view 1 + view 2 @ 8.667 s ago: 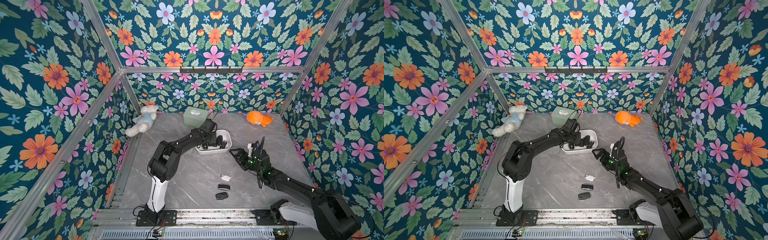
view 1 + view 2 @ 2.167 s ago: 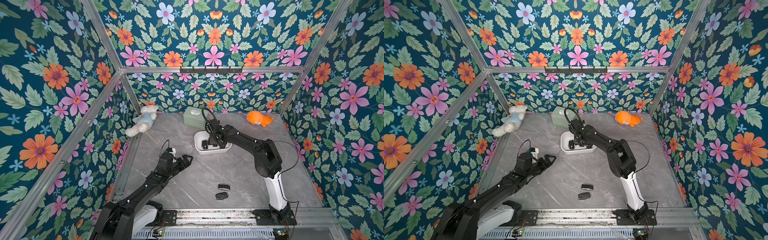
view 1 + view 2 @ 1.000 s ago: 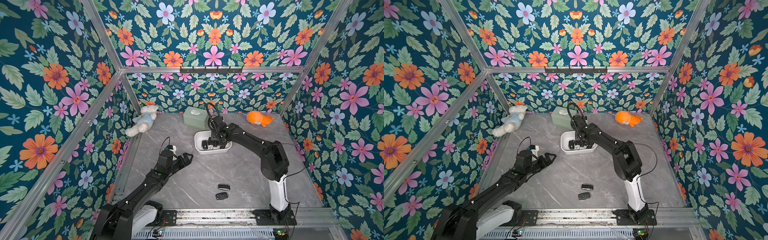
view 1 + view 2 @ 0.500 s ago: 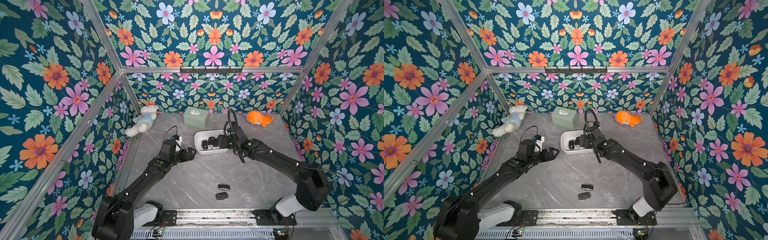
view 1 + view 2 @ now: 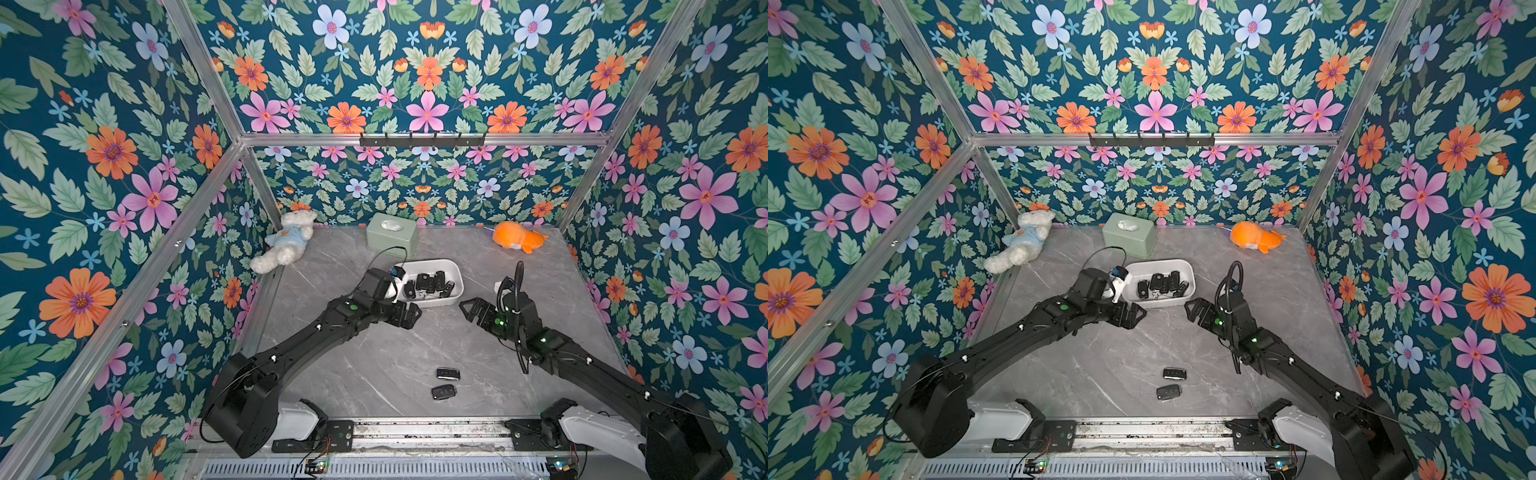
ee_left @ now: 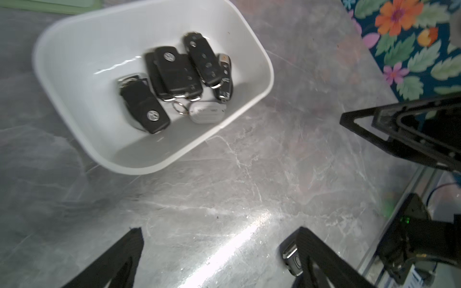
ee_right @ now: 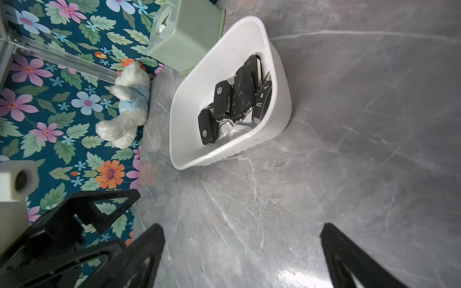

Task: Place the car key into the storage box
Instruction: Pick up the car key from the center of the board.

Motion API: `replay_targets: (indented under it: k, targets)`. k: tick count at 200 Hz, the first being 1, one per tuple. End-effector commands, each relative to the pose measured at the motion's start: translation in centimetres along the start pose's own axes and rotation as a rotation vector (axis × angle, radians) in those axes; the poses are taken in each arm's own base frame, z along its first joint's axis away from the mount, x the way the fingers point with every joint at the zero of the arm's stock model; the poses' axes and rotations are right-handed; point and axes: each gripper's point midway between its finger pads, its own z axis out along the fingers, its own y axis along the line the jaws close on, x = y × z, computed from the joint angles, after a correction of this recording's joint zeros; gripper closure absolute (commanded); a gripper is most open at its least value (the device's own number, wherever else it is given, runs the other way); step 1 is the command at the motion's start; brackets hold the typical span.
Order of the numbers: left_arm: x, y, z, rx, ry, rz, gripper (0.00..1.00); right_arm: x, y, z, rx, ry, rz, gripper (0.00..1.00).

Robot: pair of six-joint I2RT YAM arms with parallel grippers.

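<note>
The white storage box (image 5: 428, 262) (image 5: 1158, 262) sits mid-table with several black car keys and a white tag inside, as the left wrist view (image 6: 249, 27) and right wrist view (image 7: 279, 99) show. Two black car keys (image 5: 448, 374) (image 5: 443, 392) lie near the front edge, seen in both top views (image 5: 1174, 374). My left gripper (image 5: 409, 316) (image 6: 219, 232) hovers open and empty in front of the box's left end. My right gripper (image 5: 467, 309) (image 7: 240, 227) hangs open and empty off the box's front right corner. One table key (image 6: 291, 259) peeks from behind a left finger.
A sage-green tissue box (image 5: 392, 237) stands just behind the storage box. A white teddy (image 5: 286, 245) lies at the back left and an orange plush (image 5: 517, 241) at the back right. Floral walls enclose three sides. A metal rail (image 5: 415, 432) runs along the front.
The right gripper opened over the storage box, then pulled back toward the front right, empty. The left arm reached forward and rightward to the box's front left.
</note>
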Motion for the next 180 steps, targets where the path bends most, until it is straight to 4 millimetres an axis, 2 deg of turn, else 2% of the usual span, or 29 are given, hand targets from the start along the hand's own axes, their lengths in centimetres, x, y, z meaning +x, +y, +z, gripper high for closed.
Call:
replay_targets:
  k: [1, 41, 81, 180]
  targets:
    - [1.6, -1.2, 1.3, -0.02, 0.098, 0.131, 0.01, 0.6, 0.7, -0.6, -0.082, 0.008, 0.085, 0.01]
    - [3.7, -5.3, 3.7, 0.012, 0.215, 0.317, 0.01, 1.8, -1.6, -1.8, -0.072, 0.003, 0.154, 0.01]
    - [6.0, -7.9, 5.5, 0.044, 0.304, 0.441, 0.03, 1.8, -2.9, -2.8, -0.084, -0.024, 0.203, 0.01]
    - [10.8, -11.3, 7.9, 0.101, 0.424, 0.57, 0.11, 2.1, -3.5, -3.0, -0.089, -0.017, 0.221, 0.01]
